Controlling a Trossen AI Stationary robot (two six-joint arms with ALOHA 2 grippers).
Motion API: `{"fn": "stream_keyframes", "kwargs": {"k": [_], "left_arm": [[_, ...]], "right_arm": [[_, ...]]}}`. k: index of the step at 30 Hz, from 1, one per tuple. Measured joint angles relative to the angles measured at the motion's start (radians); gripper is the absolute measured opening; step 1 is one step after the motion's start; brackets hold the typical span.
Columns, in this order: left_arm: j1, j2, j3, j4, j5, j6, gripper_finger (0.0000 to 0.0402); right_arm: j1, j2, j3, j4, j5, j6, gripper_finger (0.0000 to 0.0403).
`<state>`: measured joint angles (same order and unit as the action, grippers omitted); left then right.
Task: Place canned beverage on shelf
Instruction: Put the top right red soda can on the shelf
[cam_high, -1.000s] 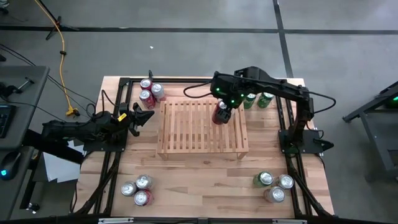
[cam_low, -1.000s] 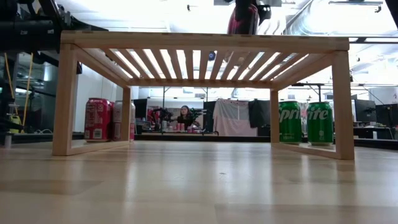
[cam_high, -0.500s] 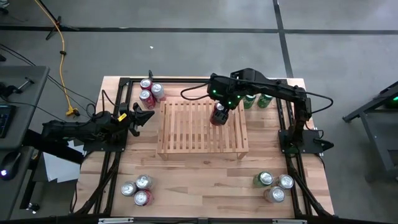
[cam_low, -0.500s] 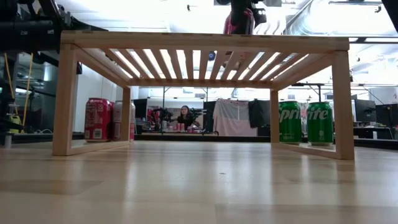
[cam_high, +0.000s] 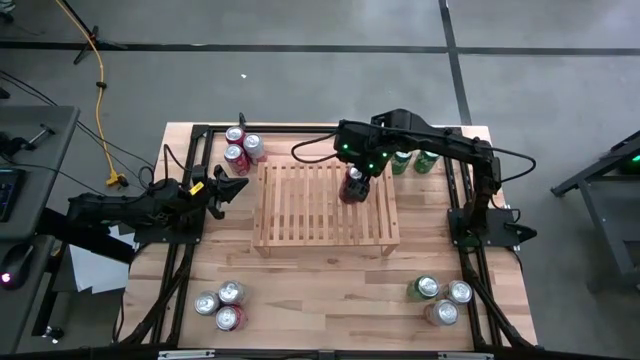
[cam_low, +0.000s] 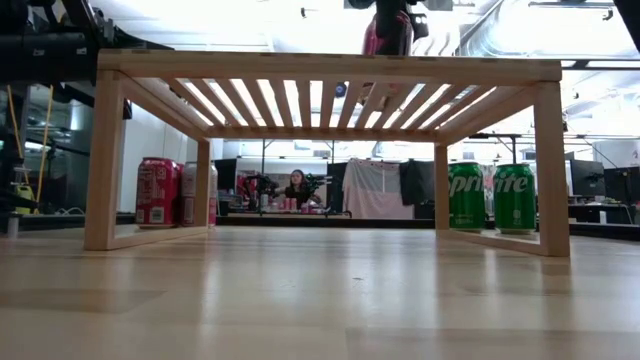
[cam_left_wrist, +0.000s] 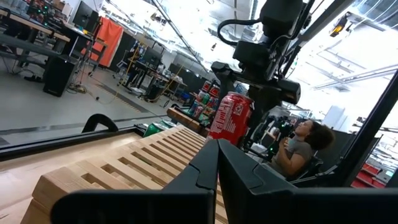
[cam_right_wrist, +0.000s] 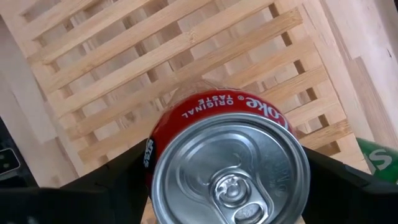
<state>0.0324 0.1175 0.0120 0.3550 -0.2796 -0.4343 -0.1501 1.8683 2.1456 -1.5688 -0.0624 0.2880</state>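
The red can (cam_high: 352, 185) sits right of centre in the high view, at the upper right part of the shelf (cam_high: 300, 210), gripped upright from above by the right gripper (cam_high: 354, 178), whose dark fingers (cam_right_wrist: 112, 180) wrap its sides in the right wrist view. From the low view the can (cam_low: 388, 38) shows at the top edge, its base just about at the slats; I cannot tell whether it already rests on them. To finish well, I'd say the can's base should settle flat across two slats rather than into a gap, fully bearing before the fingers part, then the gripper should lift straight up so it doesn't tip the can. The left gripper (cam_high: 222, 190), fingers closed on nothing, waits left of the shelf. Red cans (cam_high: 240, 147) stand at the shelf's upper left corner, green cans (cam_high: 415, 160) to its upper right, and mixed clusters near the lower left (cam_high: 220, 305) and lower right (cam_high: 440, 298) of the table (cam_high: 320, 290)
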Motion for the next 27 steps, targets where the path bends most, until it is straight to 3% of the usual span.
{"fn": "stream_keyframes", "kwargs": {"k": [12,27], "left_arm": [[0.0,0.0,0.0,0.0,0.0,0.0,0.0003],[0.0,0.0,0.0,0.0,0.0,0.0,0.0003]], "right_arm": [[0.003,0.001,0.0,-0.004,-0.006,-0.001,0.0386],[-0.019,-0.048,0.0,-0.002,-0.115,-0.054,0.0389]]}}
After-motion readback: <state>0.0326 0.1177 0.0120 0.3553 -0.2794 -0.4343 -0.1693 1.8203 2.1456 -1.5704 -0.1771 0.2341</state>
